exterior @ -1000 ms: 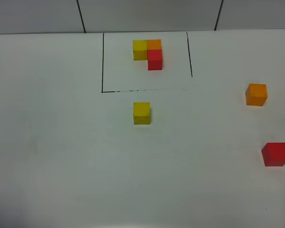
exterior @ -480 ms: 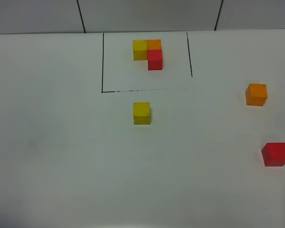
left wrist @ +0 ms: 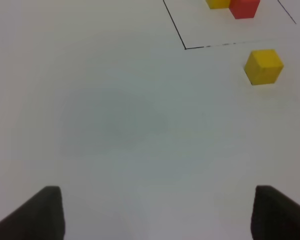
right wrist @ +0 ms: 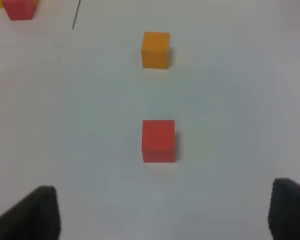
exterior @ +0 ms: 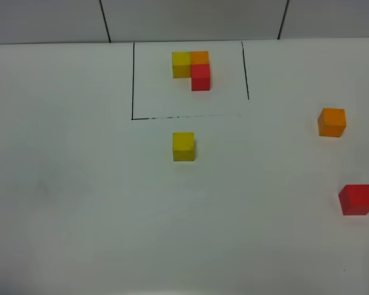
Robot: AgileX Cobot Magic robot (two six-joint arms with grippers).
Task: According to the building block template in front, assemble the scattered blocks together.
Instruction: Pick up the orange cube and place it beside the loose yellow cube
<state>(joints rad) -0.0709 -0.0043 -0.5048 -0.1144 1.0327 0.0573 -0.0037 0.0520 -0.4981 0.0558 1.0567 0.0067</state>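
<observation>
Building block template (left wrist: 240,7) cropped in left wrist view; left tool (left wrist: 157,212), right tool (right wrist: 165,212) spread wide, empty.

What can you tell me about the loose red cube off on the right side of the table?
The red cube is a small, plain, matte block with crisp edges; whether it is wood or foam I cannot tell. It sits flat and upright on the white table, far to the right in the overhead view. Nothing touches it but the table. The orange cube lies farther back, well apart.
</observation>
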